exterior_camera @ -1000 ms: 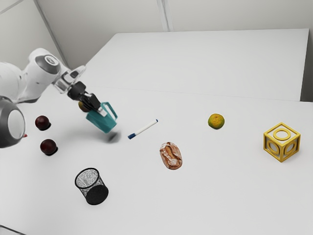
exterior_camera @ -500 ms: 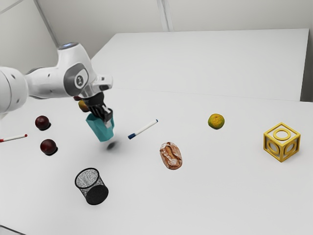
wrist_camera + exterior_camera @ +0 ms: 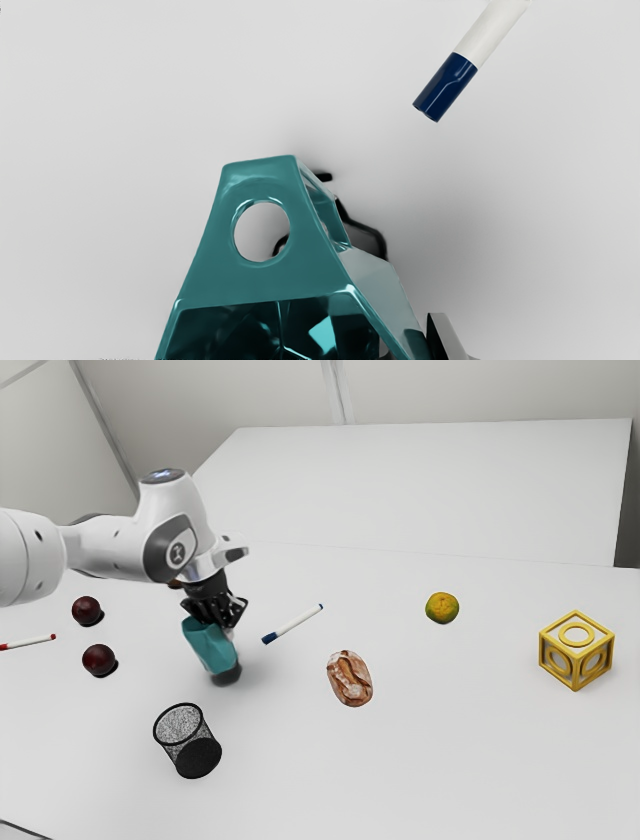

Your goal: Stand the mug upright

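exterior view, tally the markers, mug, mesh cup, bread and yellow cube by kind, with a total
Markers: 2 (blue-capped marker, red-tipped marker)
Mug: 1
Mesh cup: 1
Bread: 1
Yellow cube: 1
Total: 6

The wrist view's edges crop the mug [image 3: 260, 280] and blue-capped marker [image 3: 445, 87]; the exterior view's left edge crops the red-tipped pen [image 3: 28, 643].
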